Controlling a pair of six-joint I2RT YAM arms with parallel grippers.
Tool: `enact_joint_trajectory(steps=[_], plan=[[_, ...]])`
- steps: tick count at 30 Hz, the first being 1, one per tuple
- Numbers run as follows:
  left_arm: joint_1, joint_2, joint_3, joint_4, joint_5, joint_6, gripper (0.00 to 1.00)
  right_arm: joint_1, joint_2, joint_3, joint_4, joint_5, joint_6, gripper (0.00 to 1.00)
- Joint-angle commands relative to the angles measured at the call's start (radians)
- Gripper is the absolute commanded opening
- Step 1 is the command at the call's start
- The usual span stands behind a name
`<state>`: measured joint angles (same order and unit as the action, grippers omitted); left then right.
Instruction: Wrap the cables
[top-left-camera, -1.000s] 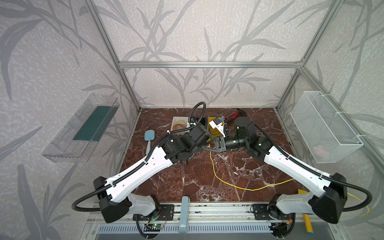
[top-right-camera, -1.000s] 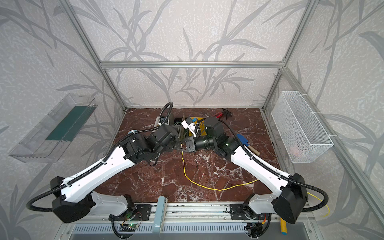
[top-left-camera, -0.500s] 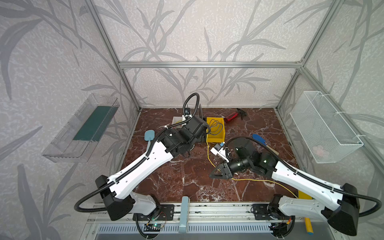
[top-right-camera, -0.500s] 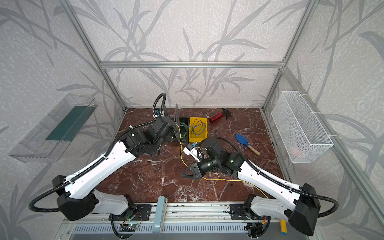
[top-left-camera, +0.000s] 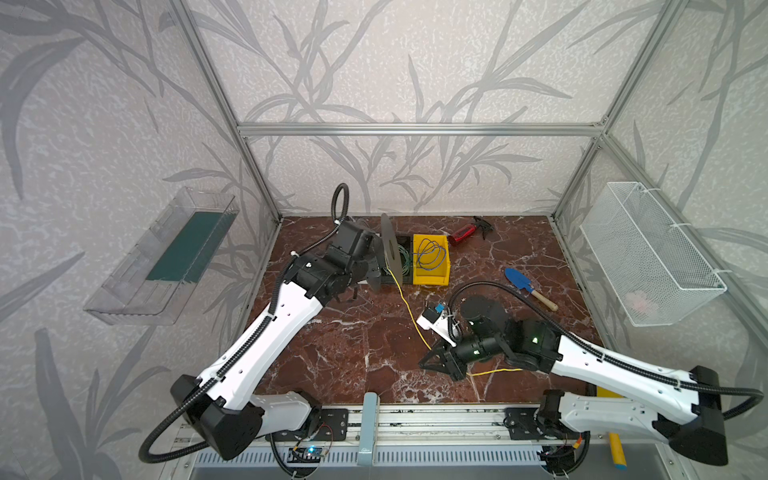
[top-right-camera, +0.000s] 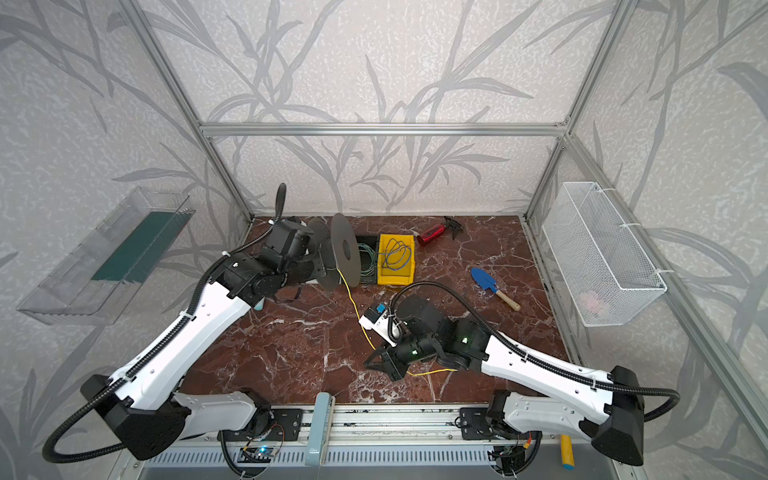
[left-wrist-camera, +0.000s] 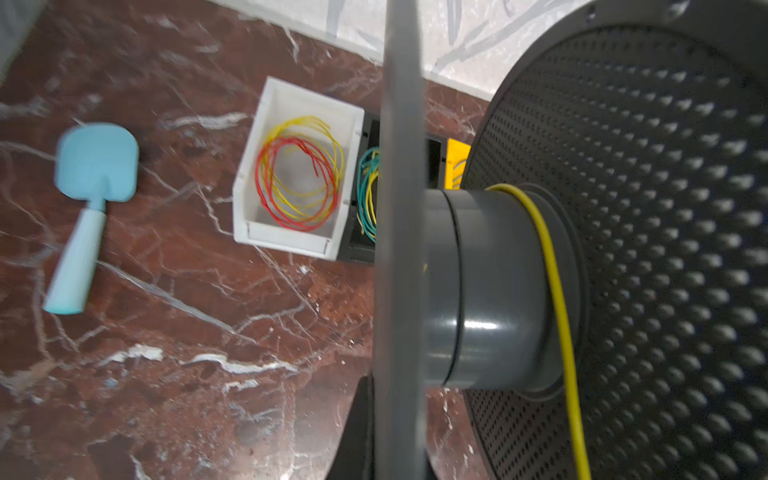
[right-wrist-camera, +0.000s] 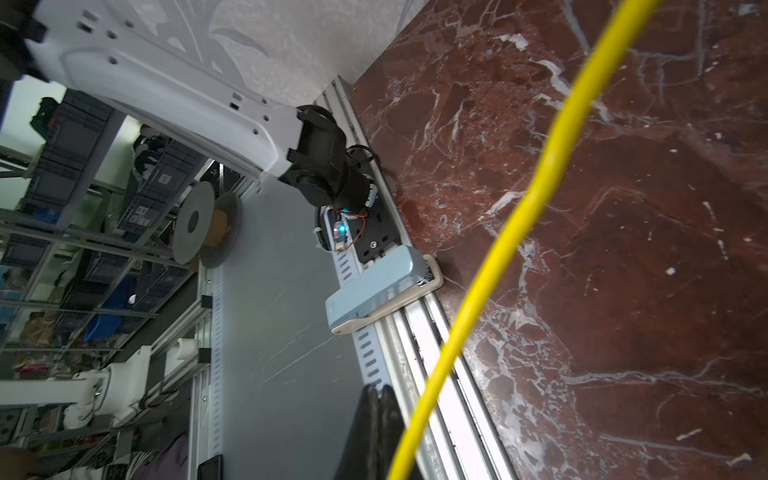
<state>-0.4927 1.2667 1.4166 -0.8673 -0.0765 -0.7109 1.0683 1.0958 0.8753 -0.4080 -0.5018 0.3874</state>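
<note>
In both top views, red marble table (top-left-camera: 353, 353), leaf-print walls (top-left-camera: 415, 62); my left pincer (top-left-camera: 373, 272) clenches the spool (top-left-camera: 388, 249). My right pincer (top-left-camera: 432, 365) is clenched beside the yellow cable (top-left-camera: 409, 311) running from its hub. Only the left wrist view shows the white bin (left-wrist-camera: 286, 240).

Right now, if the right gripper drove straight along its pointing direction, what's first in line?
Likely bare marble table: the right gripper, shut on the yellow cable, points low toward the front-left. Beyond that, the left arm's base. Its tilt is hard to judge.

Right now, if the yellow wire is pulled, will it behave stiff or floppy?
Probably floppy yet springy: the yellow wire curves loosely from the spool. Likely light, being string-thin. It may slip: its coat looks smooth.
</note>
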Motion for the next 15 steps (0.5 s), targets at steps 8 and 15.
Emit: enact_joint_trajectory(steps=[8,15], plan=[[0.311,-0.13,-0.17,0.539,0.697,-0.223,0.0,-0.017,0.196,-0.169,-0.003,0.042,-0.021,0.0],[0.316,-0.179,-0.13,0.397,0.71,-0.117,0.0,-0.016,0.259,-0.199,0.065,-0.003,-0.003,0.16]])
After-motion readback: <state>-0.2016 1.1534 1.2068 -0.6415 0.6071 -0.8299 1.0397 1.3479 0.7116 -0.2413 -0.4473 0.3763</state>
